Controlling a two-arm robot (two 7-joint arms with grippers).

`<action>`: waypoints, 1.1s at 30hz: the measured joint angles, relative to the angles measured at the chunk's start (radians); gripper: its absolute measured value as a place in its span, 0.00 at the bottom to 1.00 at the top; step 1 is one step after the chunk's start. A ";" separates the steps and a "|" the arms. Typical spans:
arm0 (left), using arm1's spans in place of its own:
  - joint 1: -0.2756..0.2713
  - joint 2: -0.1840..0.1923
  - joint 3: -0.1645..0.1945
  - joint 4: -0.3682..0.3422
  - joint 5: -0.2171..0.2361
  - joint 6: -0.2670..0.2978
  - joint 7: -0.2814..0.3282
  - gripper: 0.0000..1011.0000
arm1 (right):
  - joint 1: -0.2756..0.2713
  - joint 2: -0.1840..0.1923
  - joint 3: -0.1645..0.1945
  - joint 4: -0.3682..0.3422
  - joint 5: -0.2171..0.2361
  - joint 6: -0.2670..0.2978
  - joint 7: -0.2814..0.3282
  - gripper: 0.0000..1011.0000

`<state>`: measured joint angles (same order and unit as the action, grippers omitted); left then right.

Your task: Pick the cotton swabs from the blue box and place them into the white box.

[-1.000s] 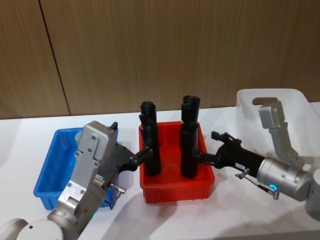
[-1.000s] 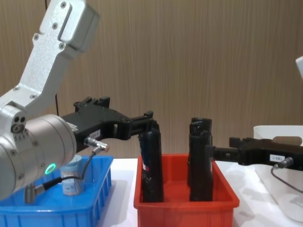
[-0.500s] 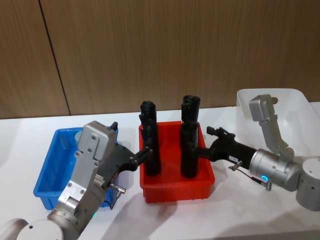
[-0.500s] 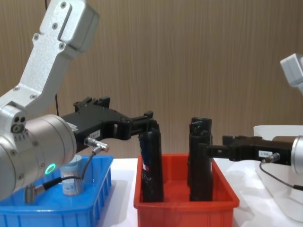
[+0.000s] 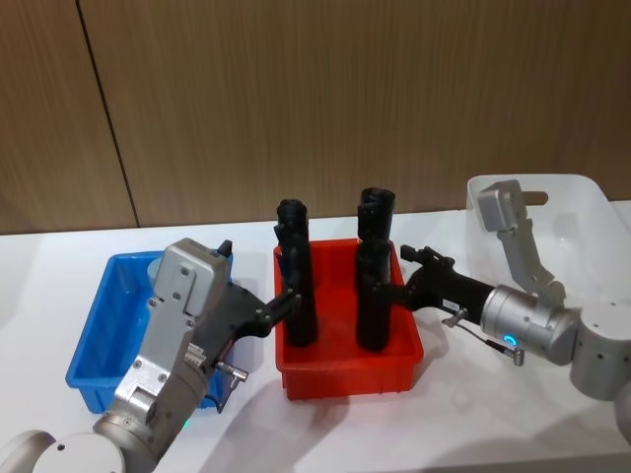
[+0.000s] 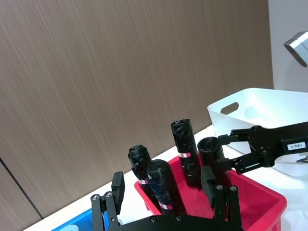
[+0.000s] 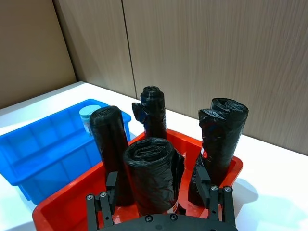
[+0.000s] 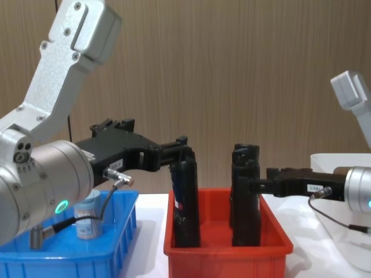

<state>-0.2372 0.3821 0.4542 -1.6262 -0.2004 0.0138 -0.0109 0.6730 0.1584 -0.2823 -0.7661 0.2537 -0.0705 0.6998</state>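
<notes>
A: Moved since the earlier frame: right gripper (image 5: 386, 287), which has moved slightly leftward at the red bin's (image 5: 345, 377) right side. Left arm unchanged.

B: Nearest items first?

A: Item 1, left gripper (image 5: 287, 302). Low at the front, arm over the near right corner of the blue box (image 5: 94, 350), fingertips at the red bin's left edge beside the front left roll (image 5: 299, 296). Fingers spread apart in the left wrist view (image 6: 166, 192), nothing between them.

B: Item 2?

A: Red bin, centre of the table, between the blue and white boxes. Holds four upright black rolls: two in front, two behind. The right wrist view looks down on the front right roll (image 7: 153, 174).

B: Right gripper's condition?

A: Reaching in from the right, tips at the front right roll (image 5: 372, 296), about mid-height in the chest view (image 8: 253, 183). Fingers apart, one on each side of that roll in its wrist view; whether they touch it I cannot tell.

B: Task items?

A: One jar of swabs (image 8: 87, 218), clear with a pale lid, standing upright in the blue box toward its far end, partly behind the left arm. In the right wrist view it sits at the box's far corner (image 7: 90, 118).

B: Farthest?

A: White box, right rear of the table, behind the right arm, handle cut-out partly showing near its rim. Wood-panel wall (image 5: 296, 99) behind everything.
</notes>
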 joint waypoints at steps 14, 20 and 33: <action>0.000 0.000 0.000 0.000 0.000 0.000 0.000 0.99 | 0.077 -0.028 -0.009 0.145 -0.005 -0.049 0.016 0.99; 0.000 0.000 0.000 0.000 0.000 0.000 0.000 0.99 | 0.101 -0.036 -0.012 0.190 -0.007 -0.066 0.019 0.99; 0.000 0.000 0.000 0.000 0.000 0.000 0.000 0.99 | 0.170 -0.061 -0.020 0.322 -0.011 -0.118 0.032 0.99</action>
<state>-0.2372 0.3821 0.4543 -1.6262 -0.2003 0.0138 -0.0109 0.8426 0.0979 -0.3022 -0.4444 0.2424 -0.1881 0.7315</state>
